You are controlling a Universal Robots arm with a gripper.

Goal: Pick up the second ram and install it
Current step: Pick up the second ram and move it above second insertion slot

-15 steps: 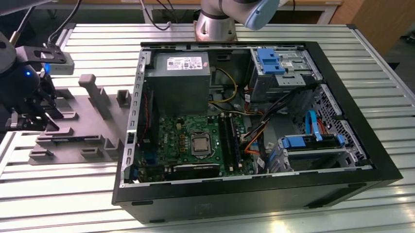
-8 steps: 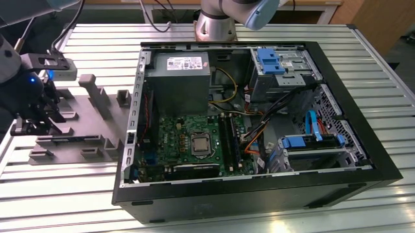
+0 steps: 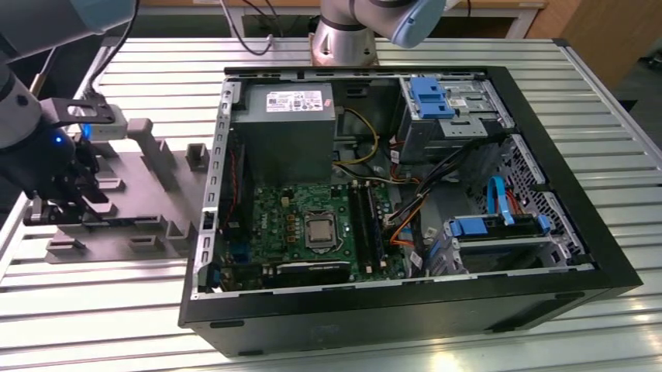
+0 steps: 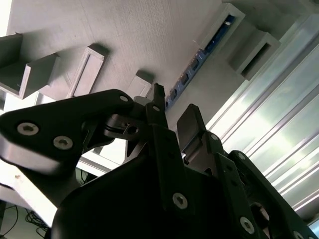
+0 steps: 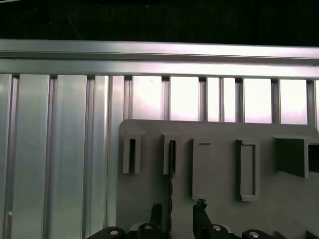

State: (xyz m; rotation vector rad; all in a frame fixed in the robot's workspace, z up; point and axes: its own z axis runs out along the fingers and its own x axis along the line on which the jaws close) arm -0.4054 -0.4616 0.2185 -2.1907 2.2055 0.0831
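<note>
We saw gripper (image 5: 178,209) spread open at grey holder (image 5: 219,164), jaws either side of second ram (image 5: 171,167) standing edge-up in slot; seemingly not touching it.

Tight slots on the holder, open bench around it

The second ram (image 5: 172,158) stands edge-on between close grey slot blocks (image 5: 131,155) on the holder (image 3: 155,232), with the gripper (image 5: 178,210) jaws parted astride it. Bare slatted bench (image 3: 104,298) lies at lower left of the exterior view, and the computer case (image 3: 414,314) wall rises just beside the holder.
</note>
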